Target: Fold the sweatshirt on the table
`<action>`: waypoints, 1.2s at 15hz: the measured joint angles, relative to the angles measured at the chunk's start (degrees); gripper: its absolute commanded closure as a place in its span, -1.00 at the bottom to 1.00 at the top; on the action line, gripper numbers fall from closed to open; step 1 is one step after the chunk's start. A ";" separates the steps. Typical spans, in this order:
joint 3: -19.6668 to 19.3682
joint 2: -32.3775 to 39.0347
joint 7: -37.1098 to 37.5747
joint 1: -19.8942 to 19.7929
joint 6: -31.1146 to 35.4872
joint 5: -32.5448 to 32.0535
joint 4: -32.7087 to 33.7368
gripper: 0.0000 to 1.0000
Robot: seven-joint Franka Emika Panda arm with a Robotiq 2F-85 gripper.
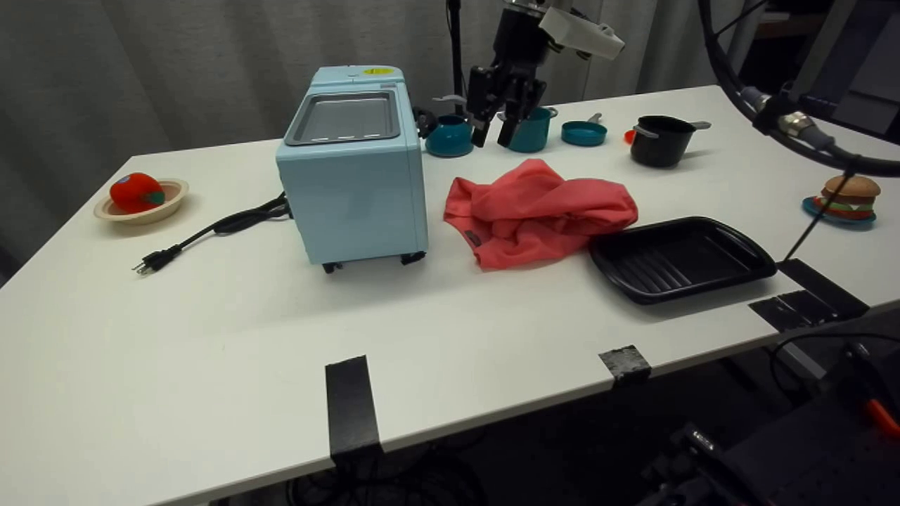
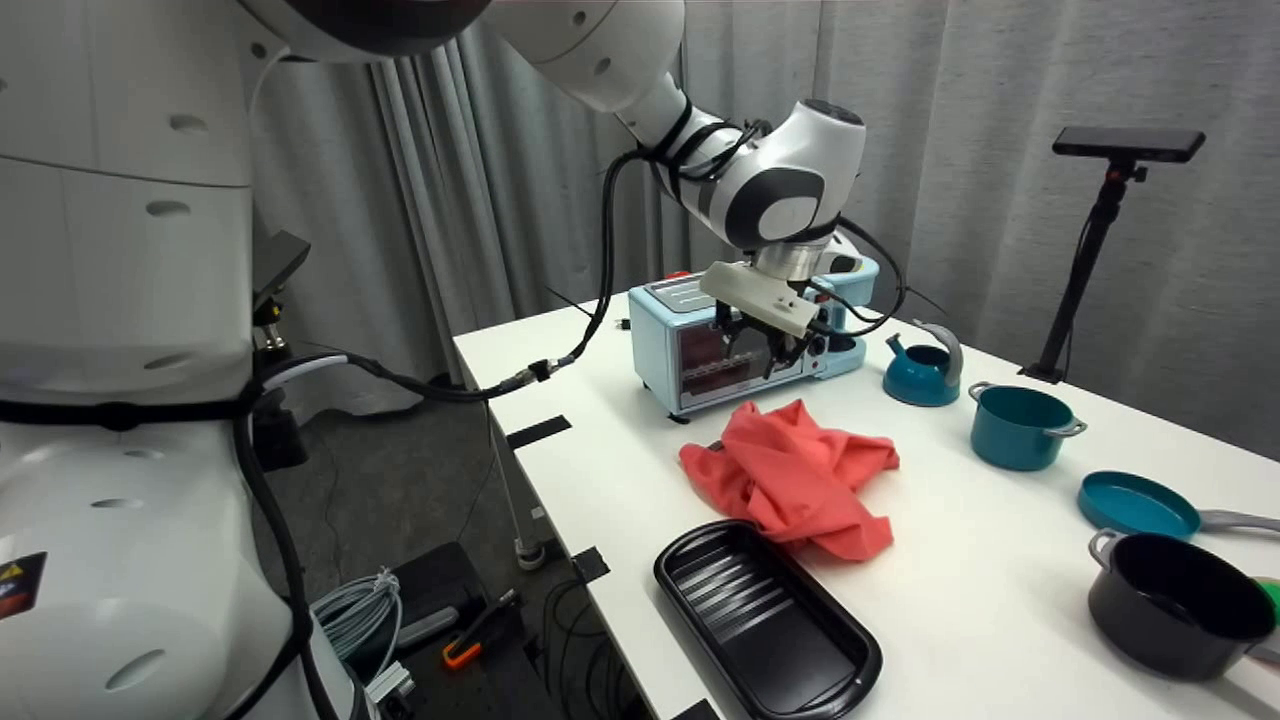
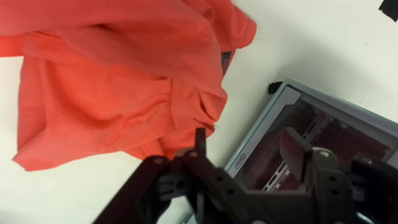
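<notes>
Sweatshirt (image 1: 541,211) is all rumpled below our gripper (image 1: 492,138) and a bit off to the side, and we've got the jaws spread wide.

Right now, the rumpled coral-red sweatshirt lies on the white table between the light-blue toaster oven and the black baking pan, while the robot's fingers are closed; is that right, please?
The fingers are open, not closed: the wrist view shows a gap between them. The rumpled sweatshirt does lie on the table between toaster oven and baking pan.
</notes>
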 measured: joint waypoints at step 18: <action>-12.73 4.29 1.23 -1.38 5.48 -20.48 -6.62 -0.02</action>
